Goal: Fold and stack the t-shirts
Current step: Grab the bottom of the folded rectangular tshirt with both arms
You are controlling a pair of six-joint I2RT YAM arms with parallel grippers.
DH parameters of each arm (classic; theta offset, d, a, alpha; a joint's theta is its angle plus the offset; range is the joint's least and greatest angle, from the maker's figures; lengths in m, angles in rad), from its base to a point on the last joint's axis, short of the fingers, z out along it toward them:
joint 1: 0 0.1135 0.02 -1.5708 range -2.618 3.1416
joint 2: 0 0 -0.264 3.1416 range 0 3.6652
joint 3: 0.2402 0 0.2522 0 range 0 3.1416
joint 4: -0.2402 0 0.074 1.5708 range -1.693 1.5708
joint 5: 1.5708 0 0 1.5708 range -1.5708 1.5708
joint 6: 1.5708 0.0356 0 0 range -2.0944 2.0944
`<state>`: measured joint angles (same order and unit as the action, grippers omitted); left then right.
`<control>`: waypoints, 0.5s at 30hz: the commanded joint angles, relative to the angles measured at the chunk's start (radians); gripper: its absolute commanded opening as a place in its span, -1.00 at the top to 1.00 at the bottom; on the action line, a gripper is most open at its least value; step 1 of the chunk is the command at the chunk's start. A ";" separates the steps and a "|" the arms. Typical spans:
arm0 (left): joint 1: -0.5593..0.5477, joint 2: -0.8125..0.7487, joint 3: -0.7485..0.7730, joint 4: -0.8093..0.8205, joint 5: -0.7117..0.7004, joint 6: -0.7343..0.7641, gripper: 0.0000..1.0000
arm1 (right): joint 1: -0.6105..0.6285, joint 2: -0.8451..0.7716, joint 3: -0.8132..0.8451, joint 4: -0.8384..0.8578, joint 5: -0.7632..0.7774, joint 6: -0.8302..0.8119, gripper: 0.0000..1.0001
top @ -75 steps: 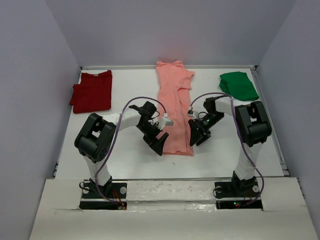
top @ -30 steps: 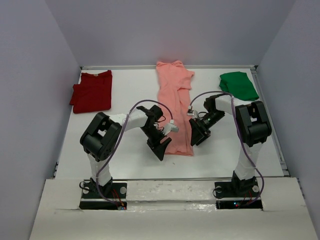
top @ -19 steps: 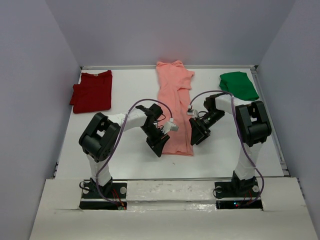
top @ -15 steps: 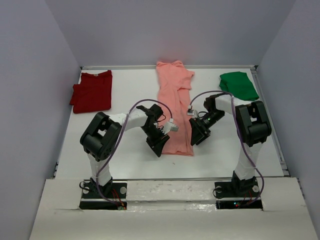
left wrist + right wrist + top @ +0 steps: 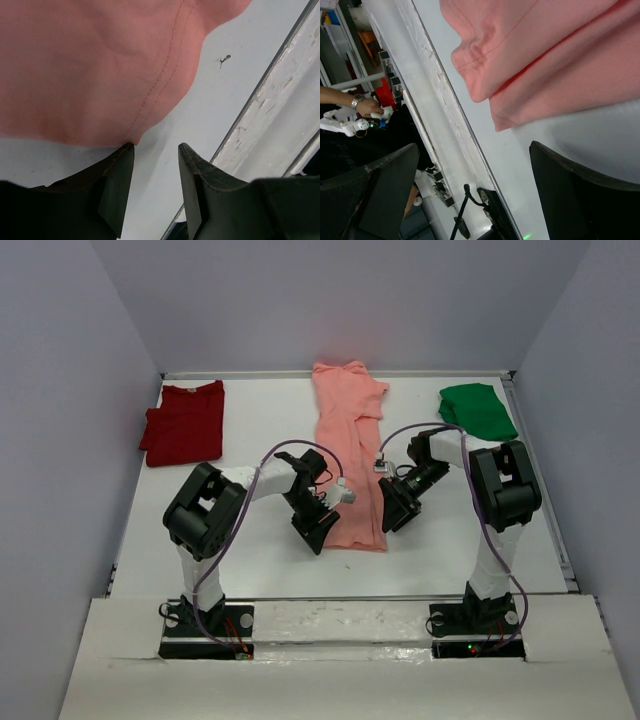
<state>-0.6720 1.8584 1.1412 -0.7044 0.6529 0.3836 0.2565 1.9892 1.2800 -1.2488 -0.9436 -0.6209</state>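
The salmon-pink t-shirt [image 5: 350, 455] lies as a long narrow strip down the middle of the table. My left gripper [image 5: 318, 537] sits at the left corner of its near hem. In the left wrist view the left gripper [image 5: 156, 150] is open with a narrow gap and only bare table between its fingers [image 5: 117, 185]; one fingertip touches the pink hem [image 5: 135, 100]. My right gripper [image 5: 391, 521] stands wide open beside the hem's right corner. Nothing lies inside the right gripper [image 5: 472, 145], and the pink corner [image 5: 520, 105] sits just beyond it. The dark red t-shirt [image 5: 183, 422] lies back left, the green t-shirt [image 5: 477, 410] back right.
The white table [image 5: 250, 560] ends in a raised rail [image 5: 280, 110] at its near edge, also seen as the rail [image 5: 435, 100] in the right wrist view. Grey walls enclose the left, right and back. A person's hand [image 5: 367, 106] shows beyond the table.
The left gripper's jaws have narrowed and it has edged in against the pink hem's corner. The right arm has stayed put, jaws wide.
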 commanded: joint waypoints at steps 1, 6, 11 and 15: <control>0.008 -0.031 0.006 0.009 -0.065 -0.008 -0.07 | 0.006 0.010 0.030 -0.031 -0.043 -0.025 -0.94; 0.012 -0.010 0.008 0.032 -0.104 -0.028 0.02 | 0.006 0.003 0.021 -0.050 -0.044 -0.046 -0.94; 0.017 0.004 0.025 0.048 -0.122 -0.048 0.11 | 0.006 0.007 0.019 -0.063 -0.043 -0.059 -0.94; 0.022 0.001 0.034 0.057 -0.151 -0.061 0.17 | 0.006 0.007 0.021 -0.063 -0.046 -0.060 -0.94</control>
<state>-0.6605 1.8576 1.1473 -0.6762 0.5770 0.3302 0.2565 1.9999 1.2804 -1.2781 -0.9585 -0.6521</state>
